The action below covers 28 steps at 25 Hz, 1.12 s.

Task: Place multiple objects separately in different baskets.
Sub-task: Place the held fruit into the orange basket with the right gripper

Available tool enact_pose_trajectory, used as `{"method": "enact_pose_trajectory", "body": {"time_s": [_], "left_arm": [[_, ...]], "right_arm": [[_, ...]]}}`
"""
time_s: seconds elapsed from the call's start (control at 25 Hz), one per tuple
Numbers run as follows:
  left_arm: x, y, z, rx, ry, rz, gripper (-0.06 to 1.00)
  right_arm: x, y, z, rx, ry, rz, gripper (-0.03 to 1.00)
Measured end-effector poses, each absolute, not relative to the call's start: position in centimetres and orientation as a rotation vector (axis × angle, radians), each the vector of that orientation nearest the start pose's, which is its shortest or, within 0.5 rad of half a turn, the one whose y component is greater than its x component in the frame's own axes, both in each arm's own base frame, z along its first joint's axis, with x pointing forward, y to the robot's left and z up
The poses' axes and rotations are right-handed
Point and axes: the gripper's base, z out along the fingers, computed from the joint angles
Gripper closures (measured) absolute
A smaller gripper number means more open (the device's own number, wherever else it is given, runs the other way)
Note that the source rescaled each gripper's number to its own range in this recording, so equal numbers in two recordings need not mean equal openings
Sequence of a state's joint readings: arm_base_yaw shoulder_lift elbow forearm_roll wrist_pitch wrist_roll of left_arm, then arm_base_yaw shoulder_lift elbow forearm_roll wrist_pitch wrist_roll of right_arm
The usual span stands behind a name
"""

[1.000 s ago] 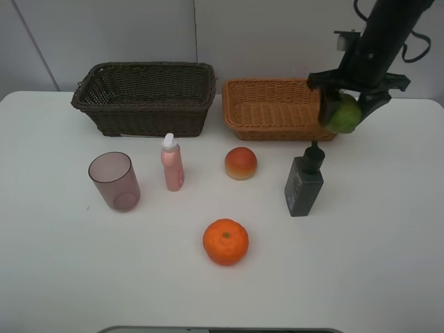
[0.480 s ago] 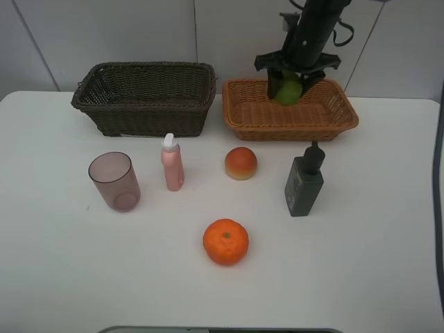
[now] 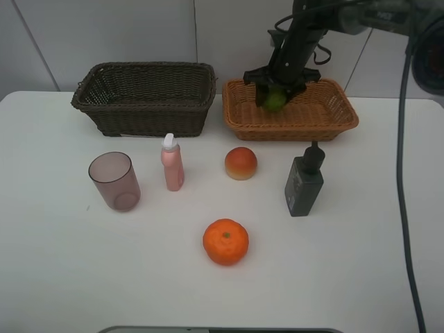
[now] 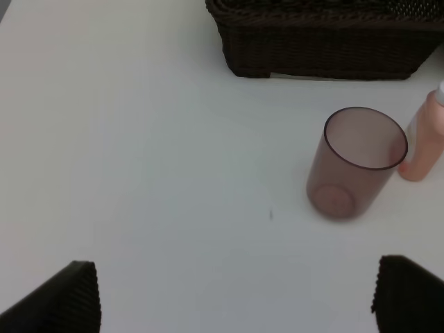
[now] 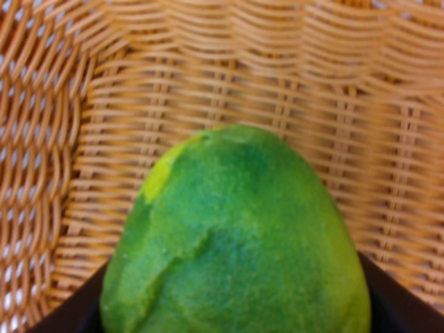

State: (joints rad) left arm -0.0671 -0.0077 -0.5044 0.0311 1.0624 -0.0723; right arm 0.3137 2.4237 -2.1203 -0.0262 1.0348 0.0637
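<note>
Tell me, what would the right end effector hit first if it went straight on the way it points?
Probably the woven inside of the orange-tan basket: the right end effector points into it, and the lime it grips would touch first. The gap is unclear.

no text, label, brand or number can be read in any view; the dark green pump bottle and the pink bottle show no legible print.

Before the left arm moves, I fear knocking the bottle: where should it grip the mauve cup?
Probably the rim of the cup, away from the pink bottle, from above, one finger inside: it stands upright, mouth open, bottle close beside.
</note>
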Motion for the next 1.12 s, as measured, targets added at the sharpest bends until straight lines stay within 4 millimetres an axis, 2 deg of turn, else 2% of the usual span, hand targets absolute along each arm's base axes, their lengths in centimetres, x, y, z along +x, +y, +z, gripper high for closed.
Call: {"method": "enact_pose_trajectory", "body": {"time_s": [0.24,0.28,0.4,0.44,0.52,0.6,0.8,1.0,1.12], "left_arm": [[-0.7,0.3,27.8,-0.007,2.034,-0.051,-0.05],[-0.7,0.3,27.8,-0.007,2.034,-0.051,-0.05],[-0.7,0.3,27.8,-0.007,2.034,-0.051,-0.05],[-0.7,0.3,27.8,-0.007,2.034,-0.051,-0.05],[-0.7,0.3,27.8,-0.007,2.034,-0.051,-0.05],[-0.7,0.3,27.8,-0.007,2.034,-0.051,-0.05],[-0.7,0.3,27.8,-0.007,2.034,-0.051,-0.05],[-0.7,0.3,27.8,-0.007,2.034,-0.051,-0.05],[-0.7,0.3,27.8,-0.007,2.034,-0.051,-0.05]], "right_arm": [[49.4,15.5,15.3,-0.384,2.802,0.007,0.55],[49.4,15.5,15.3,-0.384,2.802,0.007,0.51],[49.4,15.6,15.3,-0.383,2.797,0.009,0.15],[49.4,15.6,15.3,-0.383,2.797,0.009,0.08],[49.4,15.5,15.6,-0.382,2.795,0.01,0.01],[49.2,15.5,16.4,-0.38,2.79,0.011,-0.02],[47.9,15.5,20.0,-0.384,2.811,0.005,-0.03],[45.8,16.9,23.4,-0.344,2.822,0.024,-0.03],[43.8,17.7,25.5,-0.362,2.81,0.04,-0.03]]}}
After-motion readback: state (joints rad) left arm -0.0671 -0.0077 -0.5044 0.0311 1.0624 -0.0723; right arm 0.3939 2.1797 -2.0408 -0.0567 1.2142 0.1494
